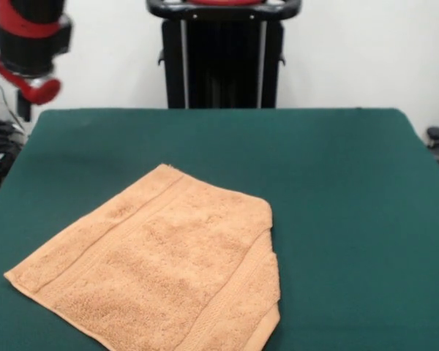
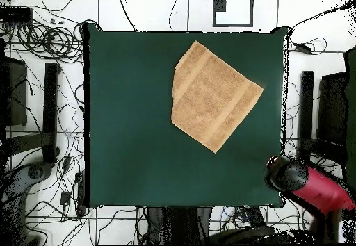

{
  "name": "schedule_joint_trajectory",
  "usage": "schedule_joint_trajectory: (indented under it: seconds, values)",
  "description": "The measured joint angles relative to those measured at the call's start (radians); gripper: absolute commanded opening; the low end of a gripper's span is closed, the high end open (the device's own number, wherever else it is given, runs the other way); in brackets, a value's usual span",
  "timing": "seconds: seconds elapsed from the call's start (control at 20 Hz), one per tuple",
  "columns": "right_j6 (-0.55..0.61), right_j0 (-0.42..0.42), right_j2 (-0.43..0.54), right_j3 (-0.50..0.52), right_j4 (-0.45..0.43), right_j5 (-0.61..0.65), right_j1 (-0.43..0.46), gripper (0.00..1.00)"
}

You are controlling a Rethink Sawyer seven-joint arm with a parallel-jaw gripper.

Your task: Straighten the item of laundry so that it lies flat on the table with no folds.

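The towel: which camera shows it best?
The overhead view: the whole towel shows there, its full outline on the table, with one corner seemingly folded. The front view shows the towel closer, with a fold along its right side, but the picture's bottom edge cuts off its near end.

No lettering to call here, folks: neither view carries a word, brand, number or sign that can be read. The peach towel point(image 1: 161, 270) shows only plain woven bands, no tag or label facing up. The green counter point(image 1: 336, 183) is unmarked cloth from edge to edge. The red and black arm point(image 2: 309, 184) shows no legible logo in either view, and the black pedestal point(image 1: 223, 58) is bare of readable markings too. The outlined rectangle on the floor point(image 2: 233, 8) beyond the counter holds nothing legible.
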Motion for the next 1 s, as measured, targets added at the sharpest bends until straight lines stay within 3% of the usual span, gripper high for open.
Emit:
schedule_joint_trajectory:
  seconds: [0.55,1.0]
  values:
    - [0.000,-0.215,0.123,-0.121,-0.169,0.011,0.022,0.00]
    - [0.000,-0.283,0.207,-0.185,-0.294,0.013,0.055,0.00]
